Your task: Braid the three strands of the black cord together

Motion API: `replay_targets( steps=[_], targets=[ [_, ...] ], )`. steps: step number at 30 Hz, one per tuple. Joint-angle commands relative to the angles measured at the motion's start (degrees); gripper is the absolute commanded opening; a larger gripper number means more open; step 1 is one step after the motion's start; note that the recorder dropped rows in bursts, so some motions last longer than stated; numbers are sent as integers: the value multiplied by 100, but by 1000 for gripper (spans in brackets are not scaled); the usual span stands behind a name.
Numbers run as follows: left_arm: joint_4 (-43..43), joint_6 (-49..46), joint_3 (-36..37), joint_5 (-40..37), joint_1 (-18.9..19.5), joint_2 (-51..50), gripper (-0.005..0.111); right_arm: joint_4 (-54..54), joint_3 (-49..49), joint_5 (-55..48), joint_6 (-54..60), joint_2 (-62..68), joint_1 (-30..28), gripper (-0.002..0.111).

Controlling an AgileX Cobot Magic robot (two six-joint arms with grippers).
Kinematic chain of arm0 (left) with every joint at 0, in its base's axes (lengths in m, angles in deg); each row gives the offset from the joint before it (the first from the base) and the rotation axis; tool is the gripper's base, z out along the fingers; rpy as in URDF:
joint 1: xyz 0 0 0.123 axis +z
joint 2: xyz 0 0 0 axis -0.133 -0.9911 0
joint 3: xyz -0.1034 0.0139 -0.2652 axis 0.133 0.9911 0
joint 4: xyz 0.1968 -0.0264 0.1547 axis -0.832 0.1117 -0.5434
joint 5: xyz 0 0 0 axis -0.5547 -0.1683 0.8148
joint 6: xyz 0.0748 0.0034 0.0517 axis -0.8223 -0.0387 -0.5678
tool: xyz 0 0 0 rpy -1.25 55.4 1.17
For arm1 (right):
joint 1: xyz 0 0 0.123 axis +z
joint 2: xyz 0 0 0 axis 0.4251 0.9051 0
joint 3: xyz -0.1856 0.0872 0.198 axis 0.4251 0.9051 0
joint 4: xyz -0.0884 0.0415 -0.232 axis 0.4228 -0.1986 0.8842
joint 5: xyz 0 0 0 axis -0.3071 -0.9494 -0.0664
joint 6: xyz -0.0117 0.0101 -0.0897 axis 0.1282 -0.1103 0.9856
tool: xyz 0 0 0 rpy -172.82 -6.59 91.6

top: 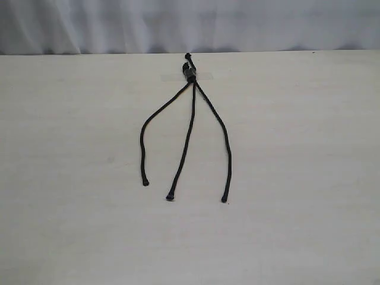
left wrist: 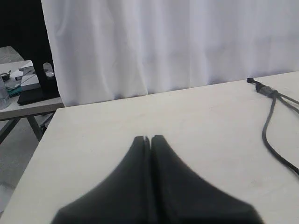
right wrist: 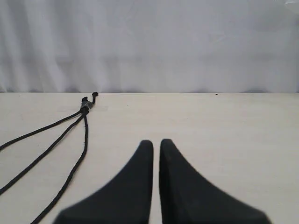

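Observation:
The black cord lies on the pale table, knotted at the far end under a clear tape strip. From the knot three strands fan toward the near side: left, middle and right. They lie apart and uncrossed, each ending in a small knob. Neither gripper shows in the exterior view. My left gripper is shut and holds nothing, with the cord far off to one side. On my right gripper only a thin slit shows between the fingers. It holds nothing, and the knot lies well away.
A white curtain hangs behind the table's far edge. In the left wrist view the table's side edge drops off, and beyond it stands a low side table with clutter.

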Motion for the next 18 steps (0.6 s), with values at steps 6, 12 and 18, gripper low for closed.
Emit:
replay_targets(
  steps=[6, 12, 18],
  targets=[
    [23, -1, 21, 51, 4, 16, 0, 53, 20, 19, -15, -31, 25, 5],
    [23, -1, 21, 51, 4, 16, 0, 53, 20, 19, -15, -31, 25, 5],
    [557, 256, 21, 151, 4, 16, 0, -225, 20, 625, -94, -31, 25, 5]
  ],
)
